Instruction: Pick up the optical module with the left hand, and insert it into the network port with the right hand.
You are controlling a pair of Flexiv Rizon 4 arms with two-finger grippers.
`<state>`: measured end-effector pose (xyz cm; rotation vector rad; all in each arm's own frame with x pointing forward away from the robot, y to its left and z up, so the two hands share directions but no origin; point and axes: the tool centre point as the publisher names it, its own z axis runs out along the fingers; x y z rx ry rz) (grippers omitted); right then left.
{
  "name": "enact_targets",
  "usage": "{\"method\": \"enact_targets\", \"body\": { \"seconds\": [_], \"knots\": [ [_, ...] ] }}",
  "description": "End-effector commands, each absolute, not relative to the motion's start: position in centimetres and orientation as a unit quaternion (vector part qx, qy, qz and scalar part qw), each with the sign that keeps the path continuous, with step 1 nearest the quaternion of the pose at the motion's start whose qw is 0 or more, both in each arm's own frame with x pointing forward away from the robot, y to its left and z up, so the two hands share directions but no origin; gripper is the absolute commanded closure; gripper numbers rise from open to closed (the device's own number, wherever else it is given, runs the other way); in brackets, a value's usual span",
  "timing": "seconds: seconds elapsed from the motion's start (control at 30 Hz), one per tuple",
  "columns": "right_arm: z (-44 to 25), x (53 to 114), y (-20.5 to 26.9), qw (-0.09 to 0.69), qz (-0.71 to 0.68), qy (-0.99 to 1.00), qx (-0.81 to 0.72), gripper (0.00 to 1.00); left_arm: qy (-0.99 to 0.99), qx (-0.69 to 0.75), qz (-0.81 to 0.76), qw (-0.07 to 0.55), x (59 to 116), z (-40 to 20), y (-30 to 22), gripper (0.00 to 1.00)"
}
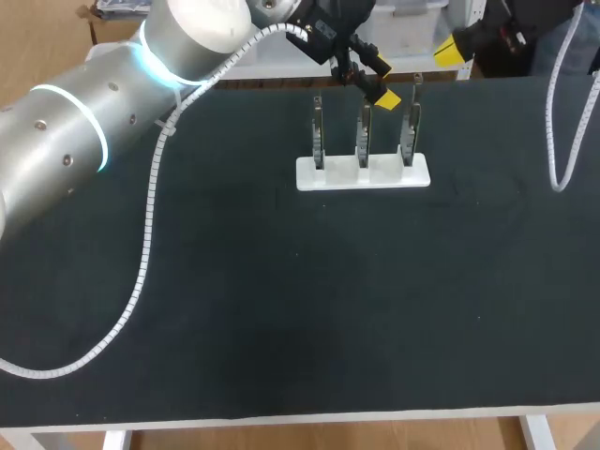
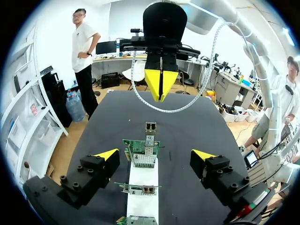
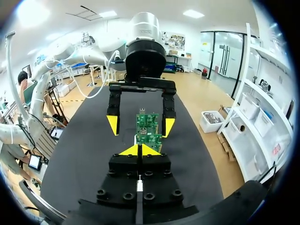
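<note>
Three green circuit boards (image 1: 364, 136) with metal network ports stand upright in a white holder (image 1: 364, 174) at the table's far middle. My left gripper (image 1: 377, 82) hangs open just above them. In the left wrist view the left gripper (image 2: 155, 154) has its yellow tips spread to either side of the boards (image 2: 141, 151), touching none. My right gripper (image 1: 453, 49) is at the far right edge, beyond the holder. It faces the left gripper, its yellow tips (image 2: 160, 84) pressed together. The right gripper (image 3: 139, 150) is shut with nothing visible in it. I cannot make out an optical module apart from the boards.
The left arm (image 1: 84, 122) crosses the table's far left corner, and its white cable chain (image 1: 141, 253) sags onto the dark mat (image 1: 300, 309) at the left. Another white cable chain (image 1: 561, 141) hangs over the far right.
</note>
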<state>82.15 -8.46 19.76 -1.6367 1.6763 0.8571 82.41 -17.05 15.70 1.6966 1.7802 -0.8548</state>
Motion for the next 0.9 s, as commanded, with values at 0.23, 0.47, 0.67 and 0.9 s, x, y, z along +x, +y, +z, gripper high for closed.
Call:
{"method": "enact_targets", "body": {
  "seconds": [0.23,0.47,0.67,0.9],
  "knots": [
    [19.3,83.4,-6.7,0.309,0.337,0.628,-0.629,1.00,0.658,0.630,-0.317,0.264,82.7,15.7,-17.1,0.00],
    [18.9,83.8,-6.3,0.302,0.339,0.629,-0.631,1.00,0.658,0.630,-0.317,0.264,82.7,15.7,-17.1,0.00],
    [18.4,83.8,-6.1,0.294,0.342,0.631,-0.631,1.00,0.658,0.630,-0.317,0.264,82.7,15.7,-17.1,0.00],
    [18.1,83.9,-6.0,0.290,0.346,0.634,-0.629,1.00,0.658,0.630,-0.317,0.264,82.7,15.7,-17.1,0.00]
  ]
}}
